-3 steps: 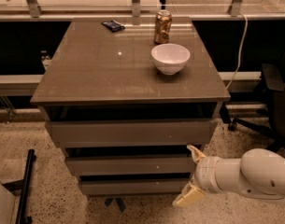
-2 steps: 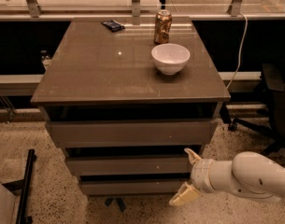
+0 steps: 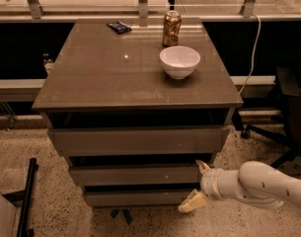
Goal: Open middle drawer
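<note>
The jaws stand spread apart, one tan tip high and one low, holding nothing. The gripper (image 3: pixel 195 185) sits at the near right corner of the drawer stack, level with the right end of the middle drawer (image 3: pixel 135 175). That spread looks chosen to bracket the plain front panel, which has no handle, so the likely purchase is its edge, where a dark gap shows above it. Whether either tip touches the panel I cannot tell. The middle drawer itself appears shut, its front lying between the wider top drawer (image 3: pixel 140 140) above and the narrower bottom drawer (image 3: pixel 135 198) below. The white arm (image 3: pixel 258 185) comes in low from the right, roughly along the drawer fronts, which keeps it under the overhanging top and clear of the drawer's path towards the near side. On the bench (image 3: pixel 100 78) a white bowl (image 3: pixel 179 61) rests right of centre, a can (image 3: pixel 171 27) stands just beyond it, and a small dark packet (image 3: pixel 119 27) lies at the far edge — all well above the work. A smooth, level pull should leave them undisturbed.
</note>
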`<state>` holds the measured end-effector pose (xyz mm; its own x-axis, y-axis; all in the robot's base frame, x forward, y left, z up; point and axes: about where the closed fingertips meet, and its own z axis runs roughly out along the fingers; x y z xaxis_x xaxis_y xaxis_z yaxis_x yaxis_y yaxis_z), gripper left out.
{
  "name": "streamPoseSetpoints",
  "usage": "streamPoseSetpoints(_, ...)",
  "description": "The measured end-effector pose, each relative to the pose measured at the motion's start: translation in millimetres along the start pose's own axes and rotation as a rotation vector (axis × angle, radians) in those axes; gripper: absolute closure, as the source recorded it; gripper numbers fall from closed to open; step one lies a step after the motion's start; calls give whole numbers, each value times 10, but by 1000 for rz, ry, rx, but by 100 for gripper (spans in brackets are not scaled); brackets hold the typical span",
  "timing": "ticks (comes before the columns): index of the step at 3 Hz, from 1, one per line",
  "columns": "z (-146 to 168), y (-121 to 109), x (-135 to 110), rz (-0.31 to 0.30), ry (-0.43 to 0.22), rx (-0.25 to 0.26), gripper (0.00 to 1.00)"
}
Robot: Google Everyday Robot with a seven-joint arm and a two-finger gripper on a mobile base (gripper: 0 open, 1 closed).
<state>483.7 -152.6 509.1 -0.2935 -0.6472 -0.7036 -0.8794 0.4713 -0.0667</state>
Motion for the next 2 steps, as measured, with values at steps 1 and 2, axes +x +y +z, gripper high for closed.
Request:
streamPoseSetpoints(1,0,0,0,0,0,0,0)
streamPoseSetpoints(2,95,-81,12,11,-7,42,0)
